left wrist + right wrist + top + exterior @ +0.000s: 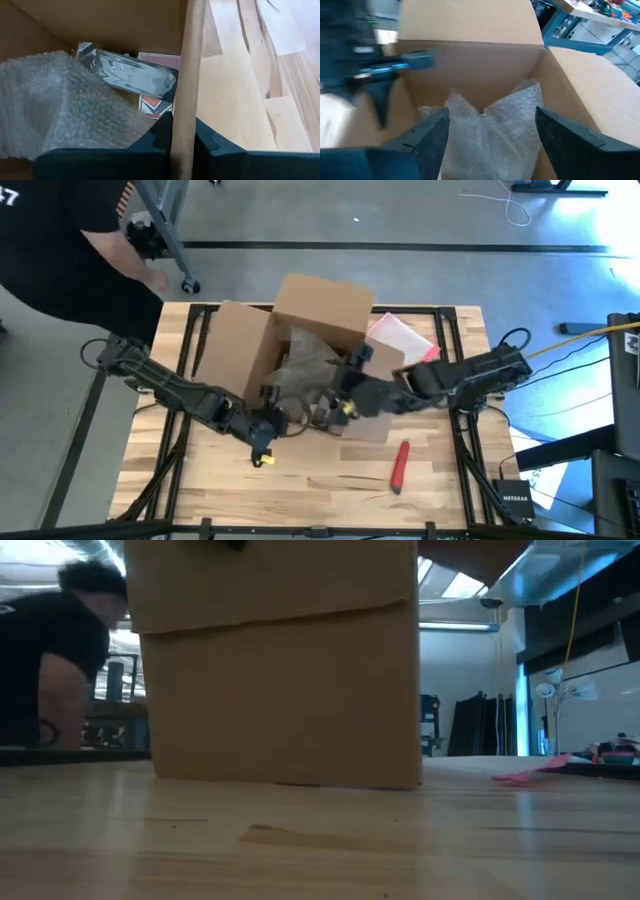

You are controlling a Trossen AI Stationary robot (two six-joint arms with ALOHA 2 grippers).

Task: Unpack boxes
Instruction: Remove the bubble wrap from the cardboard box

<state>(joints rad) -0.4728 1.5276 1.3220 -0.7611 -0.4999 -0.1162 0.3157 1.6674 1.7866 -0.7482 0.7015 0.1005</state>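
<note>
The left gripper (182, 150) clamps its jaws on the cardboard box's (315, 315) wall, steadying it mid-table while the right gripper (487, 135), jaws apart, reaches toward the bubble wrap (492, 125) inside.

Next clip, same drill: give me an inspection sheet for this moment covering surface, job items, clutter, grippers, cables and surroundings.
Surface: wooden table with dark frame rails, bare at the near edge.
Job's things: open cardboard box mid-table, flaps up; bubble wrap and a silvery packet inside.
Clutter: red tool lying on the table in front of the box; pink-edged pouch beside the box on the right arm's side.
Grippers: left gripper shut on the box wall edge; right gripper open above the bubble wrap.
Cables: black loops at both arm bases; yellow cable off the table's right.
Surroundings: person in black at the far left corner; concrete floor.
</note>
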